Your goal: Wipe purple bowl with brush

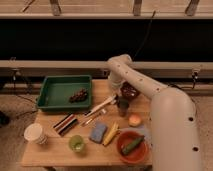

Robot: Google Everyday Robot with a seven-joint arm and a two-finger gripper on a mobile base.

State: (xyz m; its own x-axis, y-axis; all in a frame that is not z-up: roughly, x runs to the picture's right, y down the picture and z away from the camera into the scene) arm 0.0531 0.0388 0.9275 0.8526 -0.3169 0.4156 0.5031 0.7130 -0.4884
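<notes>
1 raised view (beside arm [172,122]), facing table [50,150], jaws mid-frame

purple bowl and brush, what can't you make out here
Pincer, left of the purple bowl at the upper end of the brush: camera view, too dark to tell whether it grips the brush.
Purple bowl: camera view, upper right rim hidden by the arm; the inside is too dark to see.
Table: camera view, right edge hidden behind the arm.
</notes>
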